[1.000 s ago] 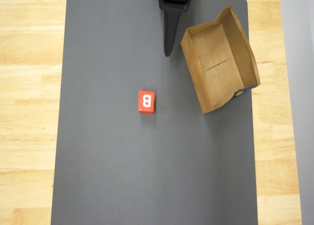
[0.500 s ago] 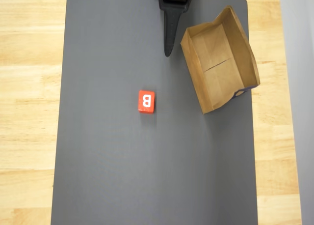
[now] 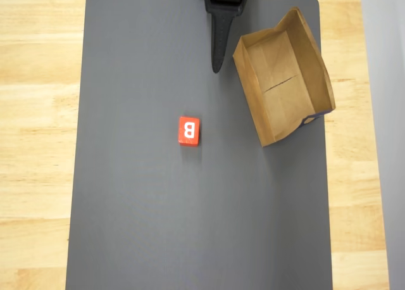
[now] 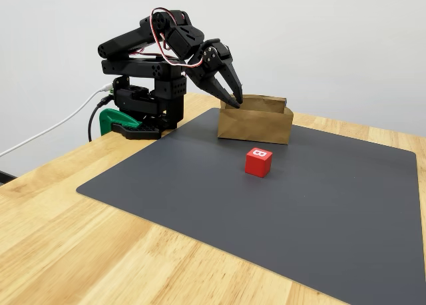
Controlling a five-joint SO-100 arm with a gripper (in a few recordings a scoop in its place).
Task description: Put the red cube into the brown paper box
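The red cube (image 3: 188,130) lies on the dark grey mat with a white letter B on its top face; in the fixed view the red cube (image 4: 258,162) stands alone near the mat's middle. The brown paper box (image 3: 283,78) rests tilted at the mat's upper right corner, open side up and with nothing in it; its tan wall (image 4: 255,124) faces the fixed camera. My black gripper (image 3: 216,67) hangs above the mat's top edge, just left of the box and well above the cube. In the fixed view my gripper (image 4: 234,103) points down with its fingertips together, holding nothing.
The dark grey mat (image 3: 139,214) covers most of a light wooden table (image 3: 38,144). The arm's base (image 4: 143,102) is clamped at the table's back left in the fixed view, with a green clamp (image 4: 113,120) and a white cable beside it.
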